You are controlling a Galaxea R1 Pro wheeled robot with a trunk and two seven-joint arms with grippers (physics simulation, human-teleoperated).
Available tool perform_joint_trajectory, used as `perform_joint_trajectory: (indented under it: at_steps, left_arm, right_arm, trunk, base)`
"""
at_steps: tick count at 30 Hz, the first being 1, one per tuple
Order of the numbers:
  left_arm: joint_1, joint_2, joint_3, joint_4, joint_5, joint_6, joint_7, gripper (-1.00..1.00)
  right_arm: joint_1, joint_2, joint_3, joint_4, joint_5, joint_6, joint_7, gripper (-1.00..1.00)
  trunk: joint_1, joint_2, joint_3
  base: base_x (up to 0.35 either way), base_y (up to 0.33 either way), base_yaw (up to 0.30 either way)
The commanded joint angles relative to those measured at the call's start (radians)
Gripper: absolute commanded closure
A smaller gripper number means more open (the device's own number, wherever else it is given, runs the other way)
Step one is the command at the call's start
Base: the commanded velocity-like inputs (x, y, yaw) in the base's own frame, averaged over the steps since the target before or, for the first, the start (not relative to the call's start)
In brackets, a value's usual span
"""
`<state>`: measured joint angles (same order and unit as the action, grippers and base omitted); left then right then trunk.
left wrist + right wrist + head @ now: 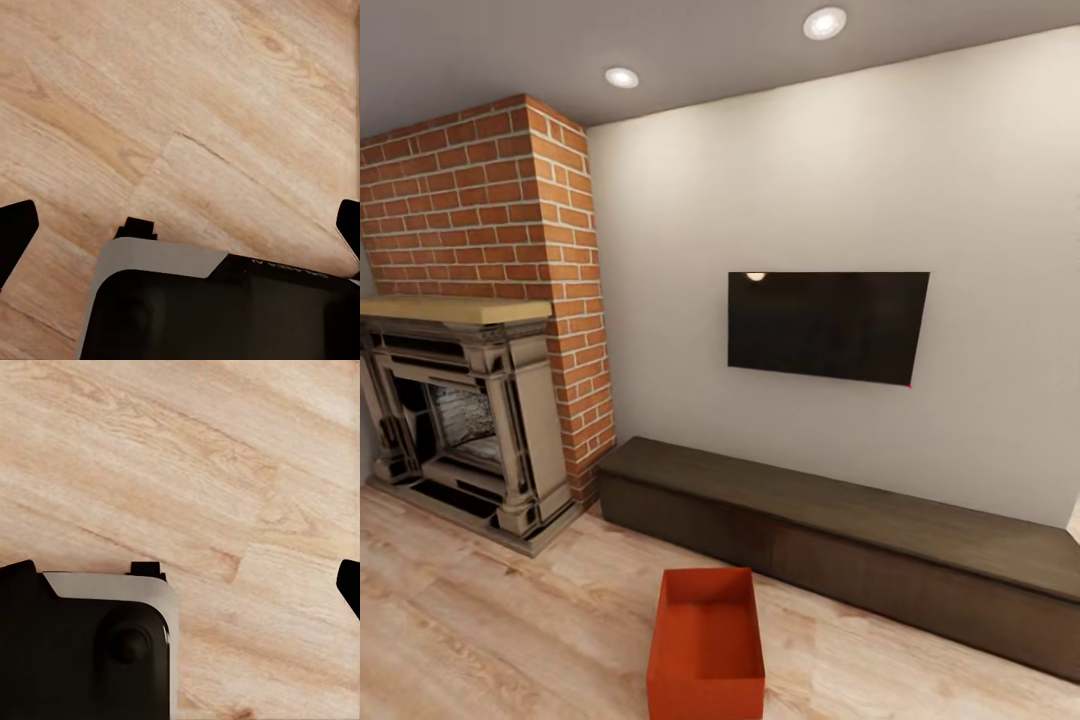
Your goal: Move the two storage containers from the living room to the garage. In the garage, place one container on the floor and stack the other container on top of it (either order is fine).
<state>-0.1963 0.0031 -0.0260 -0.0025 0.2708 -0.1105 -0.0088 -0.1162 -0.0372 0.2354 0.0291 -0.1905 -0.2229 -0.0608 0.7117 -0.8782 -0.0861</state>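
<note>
Looking down from the head view, we find one orange-red bin (706, 640) standing upright on the light wood plank floor (480, 620) at the bottom centre of the frame, its open top facing up and its inside bare. It sits apart from the long dark-brown bench (840, 535), which runs from the middle toward the lower right along the white wall. Above the bench a black screen (827, 325) hangs on that wall, right of centre. At the left of the frame stands the red-brick fireplace (470, 330) with its pale mantel and dark opening. Two round ceiling lights (824, 22) show at the top.

In the left wrist view we note the left gripper (180, 225) with its dark fingertips at opposite edges of the picture, spread wide, holding nothing, plank floor beneath. In the right wrist view the right gripper (180, 585) is likewise spread wide and holds nothing over the same floor.
</note>
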Motion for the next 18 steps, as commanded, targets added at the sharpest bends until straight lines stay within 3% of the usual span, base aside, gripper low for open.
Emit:
perform_joint_trajectory:
  at_steps: [1,18]
  left_arm:
    - [-0.001,0.000,-0.003,0.001,0.007,-0.003,-0.001,-1.00]
    - [0.000,0.000,-0.003,0.001,0.007,-0.003,-0.001,-1.00]
  right_arm:
    - [-0.002,0.000,0.009,0.003,-0.009,-0.006,-0.001,-1.00]
    - [-0.001,-0.003,0.009,0.003,-0.009,-0.004,-0.001,-1.00]
  trunk:
    - [0.001,-0.001,-0.002]
    - [0.001,-0.001,-0.002]
  base:
    - [0.323,0.000,-0.029]
    - [0.323,0.000,-0.004]
